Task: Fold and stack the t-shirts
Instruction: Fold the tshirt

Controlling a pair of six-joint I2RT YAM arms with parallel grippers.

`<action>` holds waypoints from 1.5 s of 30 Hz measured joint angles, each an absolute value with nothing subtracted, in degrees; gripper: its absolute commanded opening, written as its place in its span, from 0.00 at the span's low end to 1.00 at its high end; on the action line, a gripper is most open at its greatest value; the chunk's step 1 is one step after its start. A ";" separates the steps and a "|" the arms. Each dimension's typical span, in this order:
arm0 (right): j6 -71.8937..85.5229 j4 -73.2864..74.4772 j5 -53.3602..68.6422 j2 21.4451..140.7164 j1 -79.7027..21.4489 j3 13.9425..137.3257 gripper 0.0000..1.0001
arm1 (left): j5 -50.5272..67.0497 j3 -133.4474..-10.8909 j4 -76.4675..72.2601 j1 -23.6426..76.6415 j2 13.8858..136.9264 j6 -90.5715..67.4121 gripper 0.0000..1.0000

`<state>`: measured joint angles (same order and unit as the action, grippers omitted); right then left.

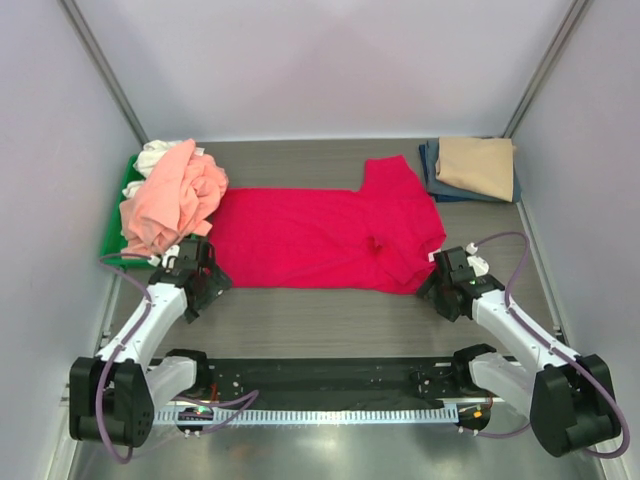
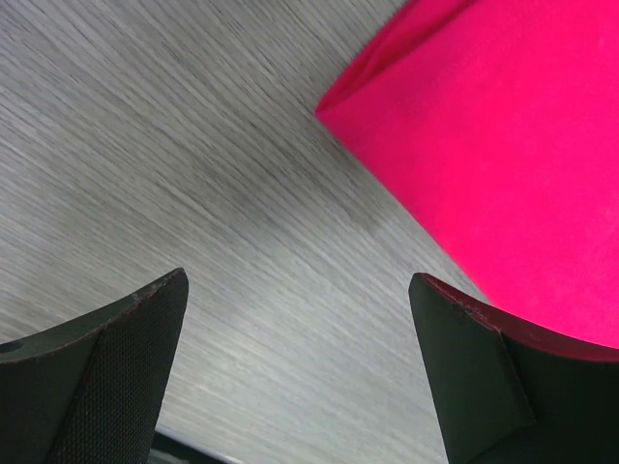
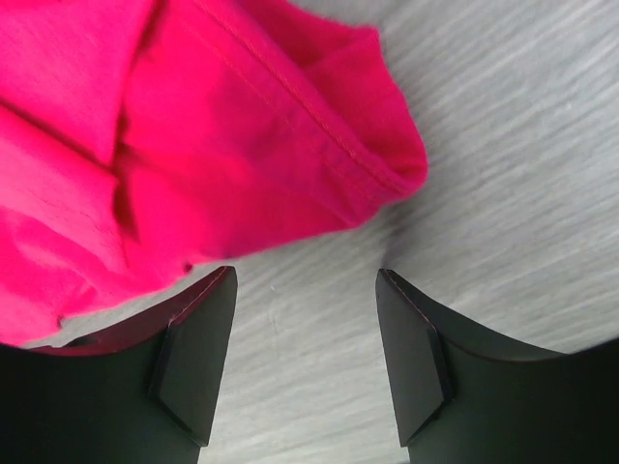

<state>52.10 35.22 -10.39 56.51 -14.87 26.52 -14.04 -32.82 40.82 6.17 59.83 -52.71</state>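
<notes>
A crimson-red t-shirt [image 1: 320,235] lies spread across the middle of the table, folded lengthwise, with one sleeve pointing to the back. My left gripper [image 1: 207,272] is open and empty just off the shirt's near left corner [image 2: 503,145]. My right gripper [image 1: 440,283] is open and empty at the shirt's near right corner, where a rumpled collar lies just ahead of the fingers. A salmon-pink t-shirt [image 1: 172,205] is heaped at the left over a white one [image 1: 155,155]. A folded tan t-shirt [image 1: 476,165] lies on a folded navy one [image 1: 436,180] at the back right.
A green tray [image 1: 112,225] holds the heap of shirts at the left wall. Metal frame posts [image 1: 105,70] stand at the back corners. Bare grey table shows between the red shirt and the arm bases [image 1: 320,320].
</notes>
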 measured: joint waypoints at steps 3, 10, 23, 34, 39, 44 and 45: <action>52.47 33.17 -12.21 57.21 -14.83 26.55 0.65 | -14.66 -32.25 39.29 5.28 60.82 -53.60 0.96; 51.05 27.66 -14.81 64.01 -13.06 28.51 0.65 | -16.36 -31.35 34.94 3.44 65.14 -55.20 0.97; 47.92 22.20 -14.17 66.04 -8.36 28.60 0.54 | -21.34 -32.14 28.01 3.22 69.73 -58.15 0.90; 45.60 17.47 -12.67 69.04 -6.39 28.32 0.01 | -22.15 -36.32 22.09 3.05 77.58 -58.43 0.38; 44.99 15.94 -11.20 69.54 -5.32 28.27 0.01 | -19.70 -36.42 19.18 2.83 78.98 -58.39 0.16; 44.60 15.66 -10.52 69.36 -5.02 28.12 0.01 | -16.88 -36.42 17.54 2.83 78.32 -58.54 0.66; 44.49 15.53 -10.41 69.32 -4.99 28.03 0.01 | -16.32 -36.38 17.74 2.85 77.82 -58.37 0.77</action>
<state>44.49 15.53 -10.41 69.32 -4.99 28.03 -16.32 -36.38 17.74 2.85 77.82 -58.37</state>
